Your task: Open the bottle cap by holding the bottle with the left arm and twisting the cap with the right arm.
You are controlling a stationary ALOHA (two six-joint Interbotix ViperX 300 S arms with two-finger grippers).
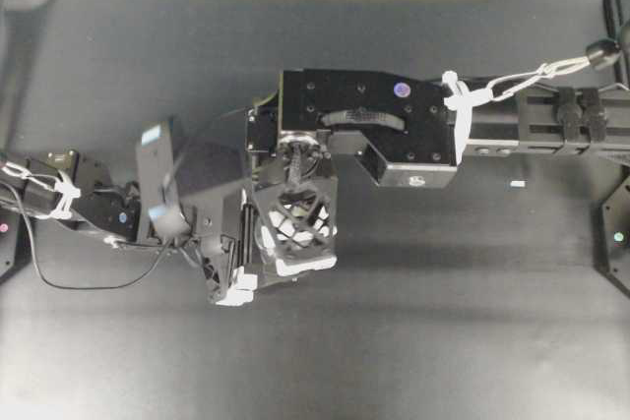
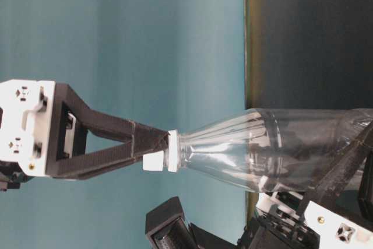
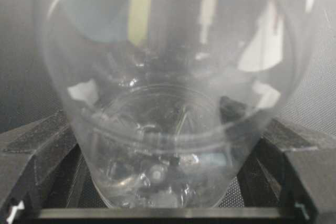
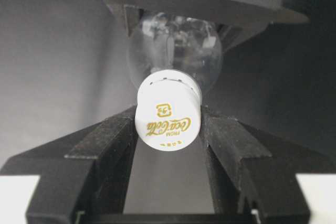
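1. Nearest the right wrist camera, the right claw (image 4: 168, 129) has its two fingers pressed on either side of the bottle cap (image 4: 168, 120), a white cap with gold lettering; it is clamped on the cap.
2. Just beyond the cap, the clear bottle (image 2: 280, 150) stands upright between the two arms, its neck rising into the right claw from below.
3. Further down, the left claw (image 3: 168, 203) holds the bottle's lower body between widely spread fingers, the plastic filling the gap, as the left wrist view shows.
4. The bottle looks empty: only reflections and the claw parts behind it show through the walls, and no liquid line is visible.
5. In the overhead view the right arm (image 1: 394, 125) reaches in from the right and the left arm (image 1: 108, 204) from the left, above the dark surface (image 1: 443, 322).
6. The step in hand appears to be the twist itself. The next move calls for a steady hold below while the cap turns, then a lift once the thread lets go.
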